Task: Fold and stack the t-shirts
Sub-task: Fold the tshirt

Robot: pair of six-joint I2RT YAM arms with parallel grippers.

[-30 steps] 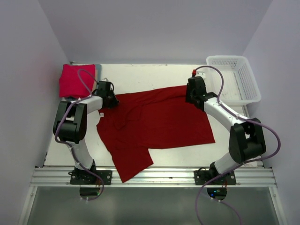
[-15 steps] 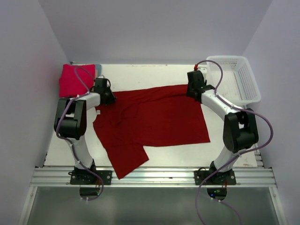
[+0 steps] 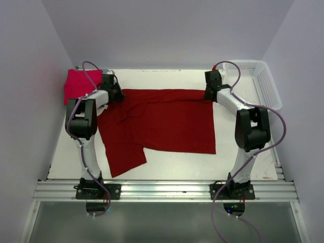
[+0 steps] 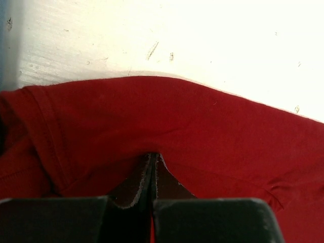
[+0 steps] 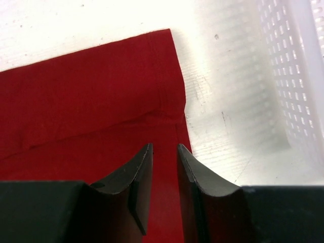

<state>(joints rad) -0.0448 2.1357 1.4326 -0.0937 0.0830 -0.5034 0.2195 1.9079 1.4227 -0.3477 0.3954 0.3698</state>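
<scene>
Two t-shirts lie on the desk (image 3: 167, 78): one pinkish-red shirt (image 3: 78, 85), folded at the far left corner, and one dark crimson shirt (image 3: 162, 121), spread flat and wrinkled. The left jaws pinch its far left edge tight. The right jaws stand narrowly apart over its far right corner.

Bright, even light from above; table (image 4: 243, 35) glares white in wrist views; shadows soft; overhead view sharp.

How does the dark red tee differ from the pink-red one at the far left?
The dark red tee lies spread open and wrinkled; the pink-red tee is folded compact. The dark red tee is pinched by the left gripper; the pink-red tee is not held. Both are red cloth.
</scene>
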